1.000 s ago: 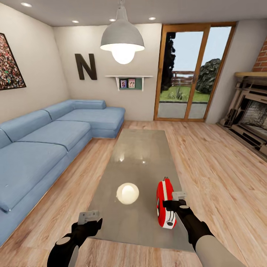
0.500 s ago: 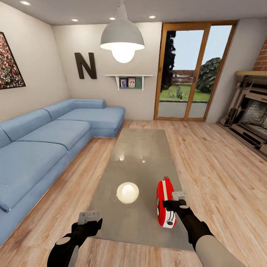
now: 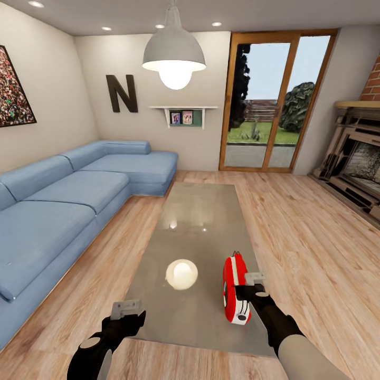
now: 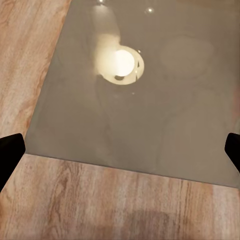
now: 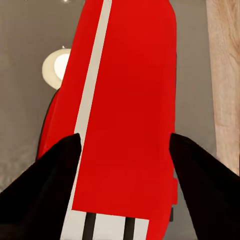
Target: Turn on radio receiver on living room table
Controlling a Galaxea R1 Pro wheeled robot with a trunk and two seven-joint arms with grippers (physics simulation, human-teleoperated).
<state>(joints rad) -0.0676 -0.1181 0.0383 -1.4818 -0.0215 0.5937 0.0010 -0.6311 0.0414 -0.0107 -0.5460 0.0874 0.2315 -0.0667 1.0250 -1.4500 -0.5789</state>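
Observation:
The red radio receiver (image 3: 234, 289) stands on its edge on the near right part of the glossy grey coffee table (image 3: 195, 227). My right gripper (image 3: 247, 289) is open around the radio. In the right wrist view the red radio receiver (image 5: 125, 110) with its white stripe lies between the two dark fingers (image 5: 45, 190), which straddle it. My left gripper (image 3: 128, 311) hovers open over the table's near left edge. Its fingertips (image 4: 10, 150) sit far apart above the table (image 4: 150, 115), with nothing between them.
A blue corner sofa (image 3: 63, 200) runs along the left. The fireplace (image 3: 359, 158) is at the right and the glass doors (image 3: 269, 105) are at the back. A pendant lamp (image 3: 174, 53) hangs above, and its reflection (image 3: 181, 274) glows on the tabletop. Wood floor surrounds the table.

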